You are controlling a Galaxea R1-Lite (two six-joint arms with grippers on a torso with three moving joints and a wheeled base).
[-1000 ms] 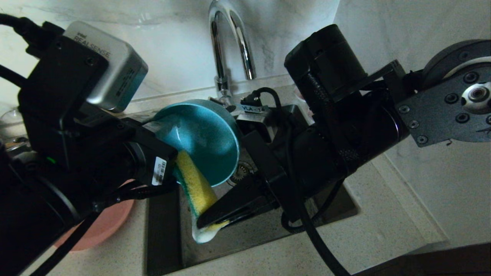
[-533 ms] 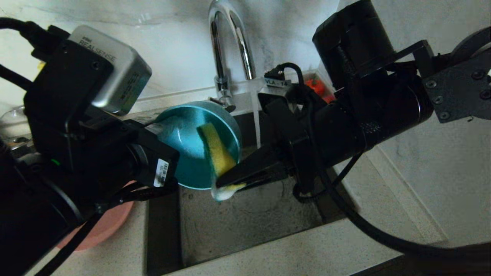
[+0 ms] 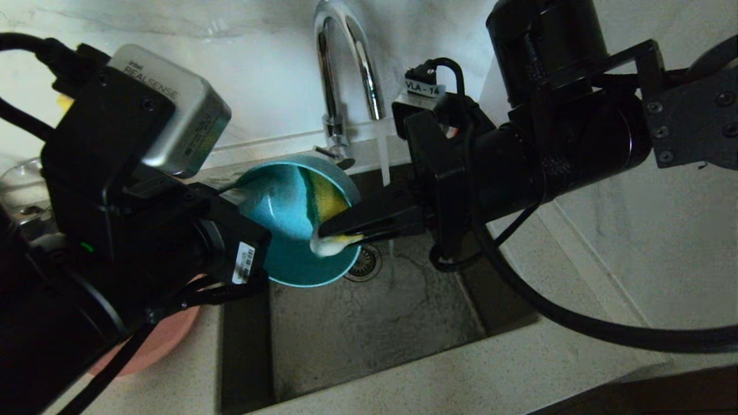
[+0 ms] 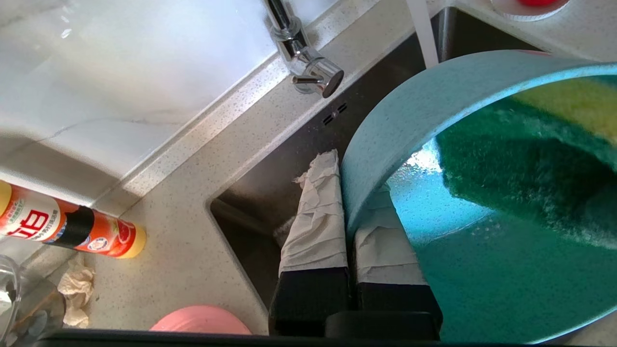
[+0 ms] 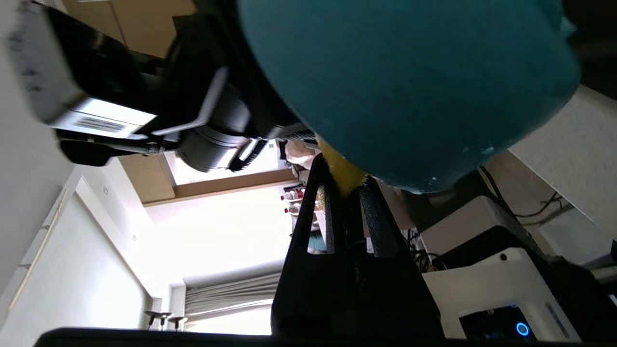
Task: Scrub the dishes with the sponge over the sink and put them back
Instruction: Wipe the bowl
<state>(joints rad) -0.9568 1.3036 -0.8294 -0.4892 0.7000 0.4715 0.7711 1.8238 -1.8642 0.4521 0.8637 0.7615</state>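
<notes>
While I watch from the left, my left gripper is clamped on the rim of the teal bowl, one taped finger outside the wall and one inside, with the bowl tipped on edge over the sink. That bowl looks rigid, glazed and wet, so I judge it slippery and chippable; the rim pinch is the sensible hold. In front of it, low left, the pink plate waits on the counter. Moving right, the sponge is pressed inside the bowl, soft and sudsy, squashing easily. My right gripper has it pinched tight by one end. Water runs from the tap. My left wrist view shows the green scouring face against the glaze, partly seen from the head camera too; the right wrist view gives only the bowl's underside.
</notes>
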